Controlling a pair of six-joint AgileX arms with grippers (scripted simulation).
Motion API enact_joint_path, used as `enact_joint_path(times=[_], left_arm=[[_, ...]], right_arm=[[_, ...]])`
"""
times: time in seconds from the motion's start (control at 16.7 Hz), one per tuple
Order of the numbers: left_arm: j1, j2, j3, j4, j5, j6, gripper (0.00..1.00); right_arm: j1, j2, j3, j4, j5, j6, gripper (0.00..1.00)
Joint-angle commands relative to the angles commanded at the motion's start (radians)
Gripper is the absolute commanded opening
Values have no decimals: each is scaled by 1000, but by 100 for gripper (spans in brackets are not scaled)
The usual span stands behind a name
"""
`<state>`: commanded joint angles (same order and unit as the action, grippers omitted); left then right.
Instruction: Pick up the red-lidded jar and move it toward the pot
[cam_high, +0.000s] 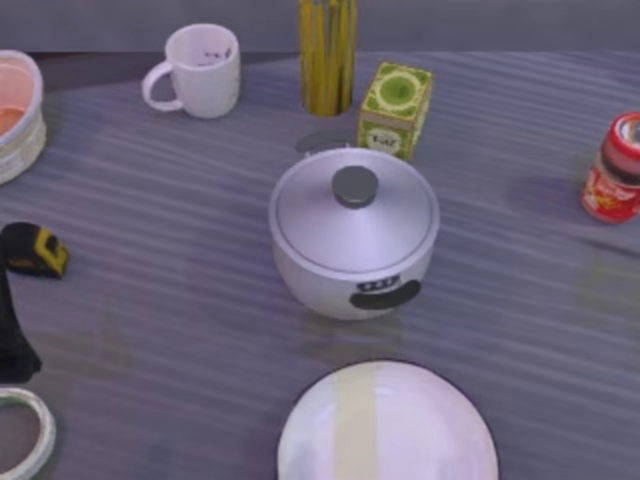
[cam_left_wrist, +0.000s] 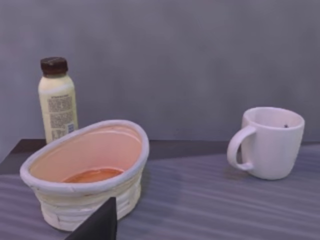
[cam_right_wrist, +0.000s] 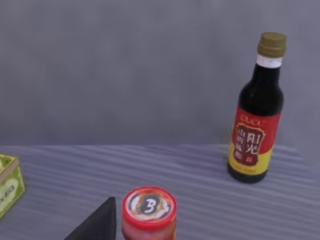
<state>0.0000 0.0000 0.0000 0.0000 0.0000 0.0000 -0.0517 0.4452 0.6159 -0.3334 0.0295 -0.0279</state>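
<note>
The red-lidded jar (cam_high: 614, 168) stands upright at the table's far right edge, well apart from the pot (cam_high: 354, 232), a silver-grey lidded pot with a dark knob in the middle of the table. In the right wrist view the jar's lid (cam_right_wrist: 149, 207) is close below the camera. Of my right gripper only one dark finger (cam_right_wrist: 99, 224) shows, just beside the lid, its inner face bare and nothing held. The right gripper does not appear in the top view. My left arm (cam_high: 12, 335) is parked at the left edge; its one visible finger (cam_left_wrist: 99, 224) holds nothing.
Behind the pot stand a green-and-yellow box (cam_high: 395, 108), a bundle of yellow sticks (cam_high: 328, 55) and a white mug (cam_high: 195, 70). A basket (cam_high: 30, 135), tape measure (cam_high: 38, 250) and tape roll (cam_high: 40, 425) line the left side. A white plate (cam_high: 388, 425) lies in front. A soy bottle (cam_right_wrist: 256, 112) stands beyond the jar.
</note>
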Motion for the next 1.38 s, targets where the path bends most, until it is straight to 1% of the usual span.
enact_joint_path(times=[0.18, 0.48, 0.66, 0.84, 0.96, 1.14, 1.38], left_arm=[[0, 0, 0, 0, 0, 0, 100], [0, 0, 0, 0, 0, 0, 100], [0, 0, 0, 0, 0, 0, 100], [0, 0, 0, 0, 0, 0, 100], [0, 0, 0, 0, 0, 0, 100], [0, 0, 0, 0, 0, 0, 100], [0, 0, 0, 0, 0, 0, 100]], right_arm=[[-19, 308, 278, -224, 16, -32, 100], [-32, 932, 750, -655, 32, -116, 100], [-27, 1311, 1033, -893, 33, -178, 100], [-13, 1641, 1314, -1079, 25, -241, 100], [0, 1819, 1494, -1161, 15, -280, 100], [21, 2014, 1735, -1229, -2, -333, 100], [44, 2140, 1939, -1246, -24, -380, 100]])
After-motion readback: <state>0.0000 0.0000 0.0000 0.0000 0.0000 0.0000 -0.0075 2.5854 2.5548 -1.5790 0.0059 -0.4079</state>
